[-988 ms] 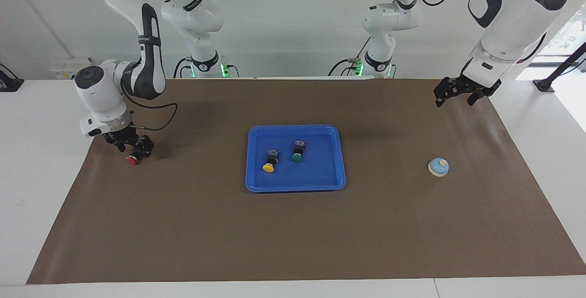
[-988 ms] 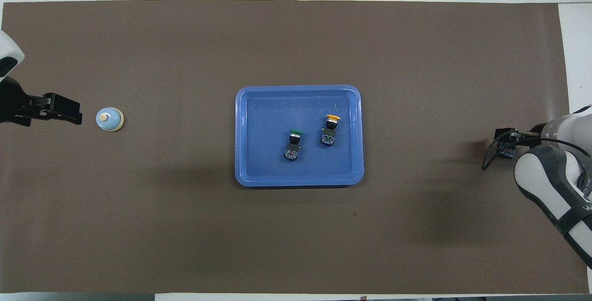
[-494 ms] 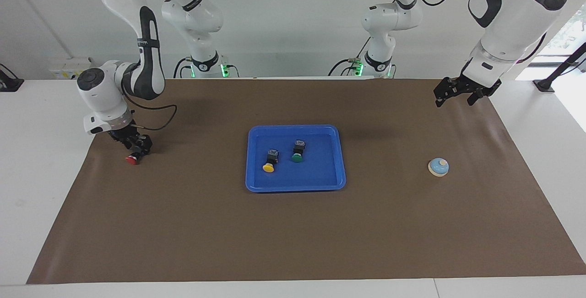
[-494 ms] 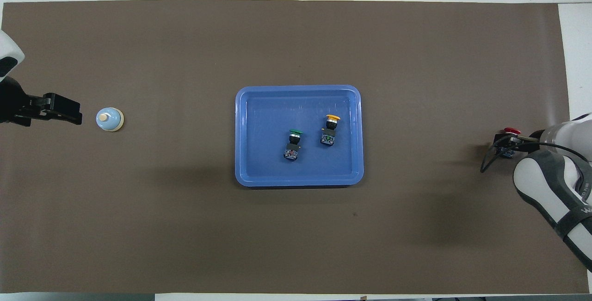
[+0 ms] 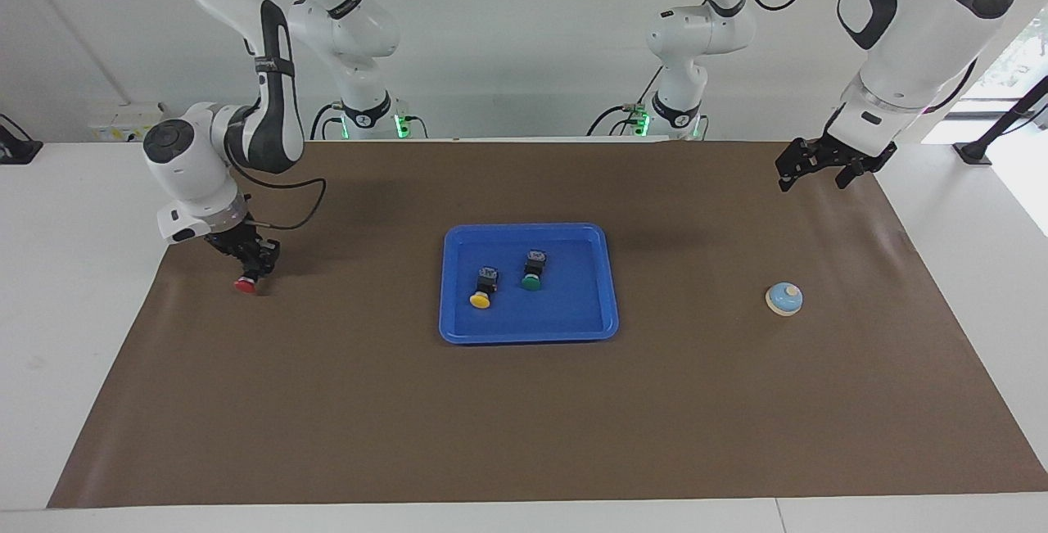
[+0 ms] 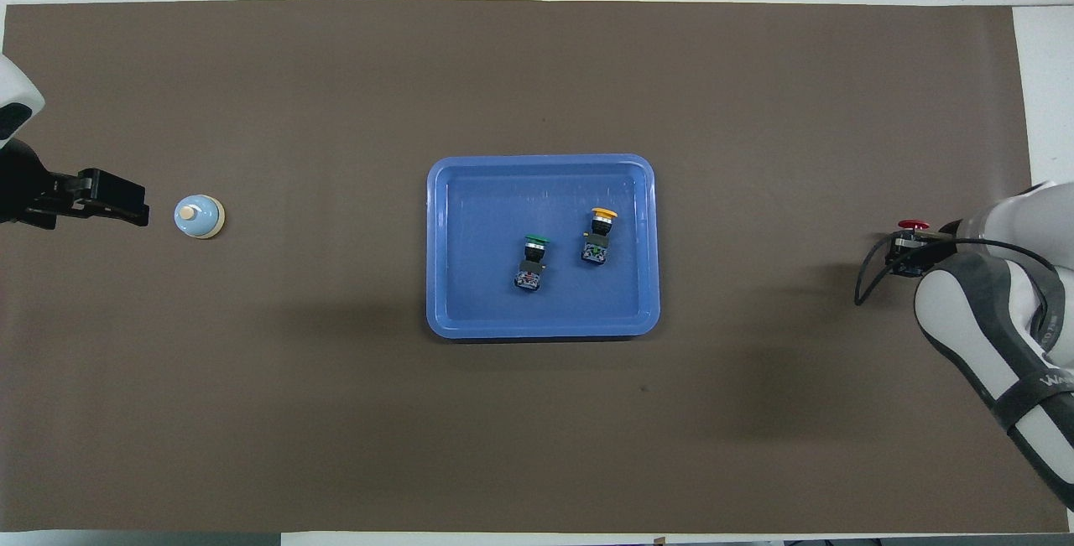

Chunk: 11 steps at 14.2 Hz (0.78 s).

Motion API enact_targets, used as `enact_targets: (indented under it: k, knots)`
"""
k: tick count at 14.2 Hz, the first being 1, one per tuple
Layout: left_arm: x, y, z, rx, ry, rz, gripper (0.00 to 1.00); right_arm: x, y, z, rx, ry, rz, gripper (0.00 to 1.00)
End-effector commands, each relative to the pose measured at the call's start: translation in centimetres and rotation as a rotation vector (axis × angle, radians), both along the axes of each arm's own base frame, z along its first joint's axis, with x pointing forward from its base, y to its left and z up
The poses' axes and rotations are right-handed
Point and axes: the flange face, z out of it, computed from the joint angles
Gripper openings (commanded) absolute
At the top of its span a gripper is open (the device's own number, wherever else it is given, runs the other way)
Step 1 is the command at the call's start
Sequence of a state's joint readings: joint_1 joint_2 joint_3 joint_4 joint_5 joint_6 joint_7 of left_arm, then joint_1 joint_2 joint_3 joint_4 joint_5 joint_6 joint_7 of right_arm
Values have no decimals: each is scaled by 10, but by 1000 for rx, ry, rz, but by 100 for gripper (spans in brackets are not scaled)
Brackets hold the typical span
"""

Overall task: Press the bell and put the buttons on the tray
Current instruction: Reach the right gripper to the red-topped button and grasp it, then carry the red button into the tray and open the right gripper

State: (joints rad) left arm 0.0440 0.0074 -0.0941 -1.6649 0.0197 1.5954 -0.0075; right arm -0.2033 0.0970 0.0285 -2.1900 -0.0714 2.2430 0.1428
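Observation:
The blue tray (image 5: 528, 228) lies mid-mat and holds the yellow button (image 5: 481, 300) and the green button (image 5: 531, 282), both on their sides. My right gripper (image 5: 250, 264) is shut on the black body of the red button (image 5: 244, 286), just above the mat at the right arm's end. In the overhead view the red cap (image 6: 913, 225) pokes out past the right gripper (image 6: 909, 242). The light-blue bell (image 5: 784, 299) stands on the mat at the left arm's end. My left gripper (image 5: 815, 179) waits open in the air above the mat, near the bell (image 6: 199, 216).
A brown mat (image 5: 524, 426) covers the table, with white table edge (image 5: 82, 287) around it. The tray (image 6: 541, 160), yellow button (image 6: 602, 214) and green button (image 6: 537, 238) show mid-mat in the overhead view. The left gripper (image 6: 113, 198) shows there beside the bell.
My right gripper has closed on the red button and shifted toward the tray. The left arm, the bell and the tray's buttons have not moved.

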Motion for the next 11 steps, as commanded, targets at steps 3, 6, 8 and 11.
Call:
enact_targets:
  k: [3, 6, 8, 11]
  knots:
    - [-5, 2, 4, -1, -6, -2, 100, 63, 188, 104, -32, 79, -24, 0]
    - [-5, 2, 4, -1, -6, -2, 100, 44, 309, 124, 33, 91, 35, 0]
    - [-5, 2, 4, -1, -6, -2, 100, 34, 373, 124, 51, 96, 68, 0]
    - [-5, 2, 4, -1, -6, -2, 100, 29, 489, 76, 16, 130, 99, 0]
